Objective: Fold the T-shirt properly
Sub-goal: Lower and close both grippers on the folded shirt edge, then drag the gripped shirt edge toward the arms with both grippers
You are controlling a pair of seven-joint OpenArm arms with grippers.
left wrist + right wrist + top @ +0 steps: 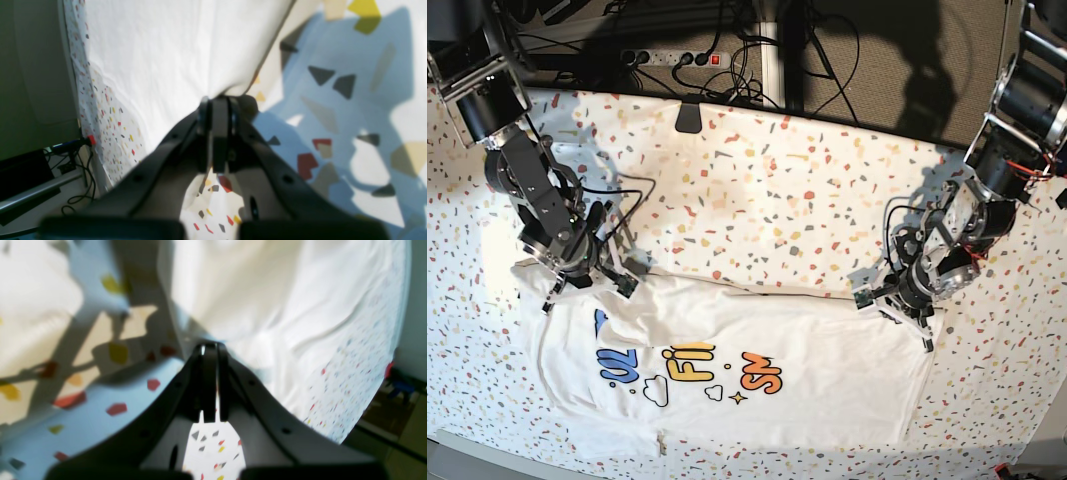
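The white T-shirt [827, 340] lies flat on the speckled table covering [777, 190], its blue, yellow and orange print facing up. My left gripper [895, 292], on the right of the base view, is shut on the shirt's far right corner. My right gripper [595, 272], on the left, is shut on the far left corner. In the left wrist view the jaws [217, 100] meet at the cloth's edge, and the T-shirt [160, 60] creases toward them. The right wrist view has the shut gripper [210, 347] pinching the edge of the T-shirt [273, 306].
A power strip [677, 57] and loose cables lie beyond the table's far edge. A black clamp [690, 115] sits on that edge. Speckled covering surrounds the shirt on all sides, and the table's near edge is close below the shirt.
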